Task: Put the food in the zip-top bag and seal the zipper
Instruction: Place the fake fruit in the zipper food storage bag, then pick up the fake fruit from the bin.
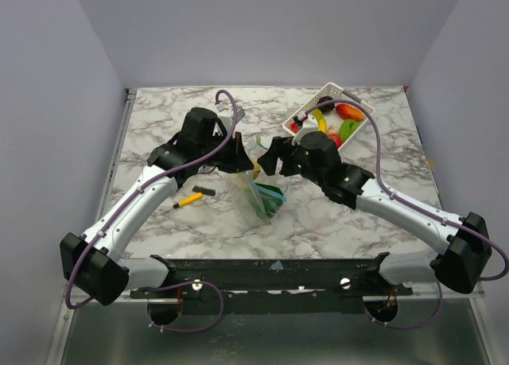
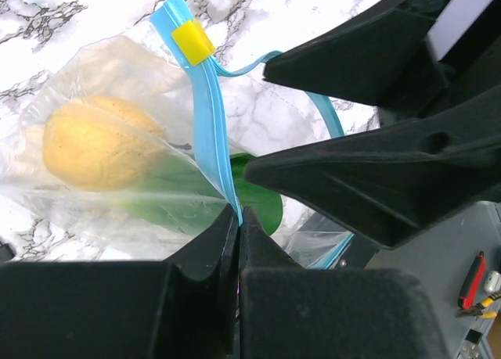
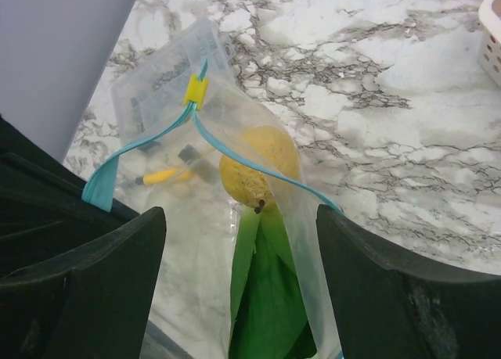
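The left gripper [image 2: 238,218] is seen pressed together on the light blue zipper [image 2: 211,132], one strip of which is pinched between its fingertips. From that pinch the strip is carried up to a yellow slider [image 2: 193,42] at the end of the mouth, where the second strip branches away, so the mouth is held parted. The right gripper [image 3: 239,226] is held with its fingers wide apart just above that mouth, and nothing is gripped in it. The zip-top bag [image 1: 262,196] is found about the middle of the bench [image 1: 159,118], a little toward the near edge, between the two grippers. Inside it a yellow fruit [image 3: 258,167] is lodged against a green piece [image 3: 266,304]. More food [image 1: 347,129] is kept in a white basket [image 1: 354,97] near the far right corner. A yellow-and-black tool [image 1: 189,199] is laid left of the bag.
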Robot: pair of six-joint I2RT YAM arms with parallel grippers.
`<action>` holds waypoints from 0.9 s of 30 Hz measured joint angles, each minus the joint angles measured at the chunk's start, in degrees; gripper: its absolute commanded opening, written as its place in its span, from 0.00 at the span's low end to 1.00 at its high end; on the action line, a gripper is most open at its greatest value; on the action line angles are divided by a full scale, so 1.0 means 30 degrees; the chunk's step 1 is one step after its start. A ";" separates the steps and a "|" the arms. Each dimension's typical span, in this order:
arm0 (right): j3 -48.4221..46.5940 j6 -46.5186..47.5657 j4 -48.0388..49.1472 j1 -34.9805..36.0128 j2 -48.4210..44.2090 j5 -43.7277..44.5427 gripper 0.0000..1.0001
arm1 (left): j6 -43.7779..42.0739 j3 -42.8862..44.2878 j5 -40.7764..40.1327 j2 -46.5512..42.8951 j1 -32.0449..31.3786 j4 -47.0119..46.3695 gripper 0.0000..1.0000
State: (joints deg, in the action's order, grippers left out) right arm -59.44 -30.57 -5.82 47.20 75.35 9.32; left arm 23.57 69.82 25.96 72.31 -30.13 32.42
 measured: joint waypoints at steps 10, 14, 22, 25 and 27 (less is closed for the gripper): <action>-0.0896 0.0838 -0.1559 0.0000 -0.2710 0.0189 0.70 | 0.0000 0.0000 -0.0160 0.0335 0.0000 0.0095 0.00; -0.1574 0.1537 -0.2113 0.0000 -0.3439 0.1290 0.69 | 0.0000 0.0000 -0.0204 0.0408 0.0000 0.0102 0.00; -0.2251 0.2710 -0.3300 -0.1479 -0.3475 0.4554 0.71 | 0.0000 0.0000 -0.0219 0.0481 0.0000 0.0117 0.00; -0.2594 0.2718 -0.3592 -0.3803 -0.2863 0.4335 0.70 | 0.0000 0.0000 -0.0219 0.0481 0.0000 0.0124 0.00; -0.2907 0.2623 -0.3672 -0.5880 -0.2084 0.3483 0.70 | 0.0000 0.0000 -0.0226 0.0481 0.0000 0.0131 0.00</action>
State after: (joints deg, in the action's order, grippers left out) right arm -68.16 -22.70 -16.84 29.56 69.10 19.77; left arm 23.57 69.82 25.28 73.76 -30.13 32.82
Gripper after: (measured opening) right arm 0.702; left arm 0.011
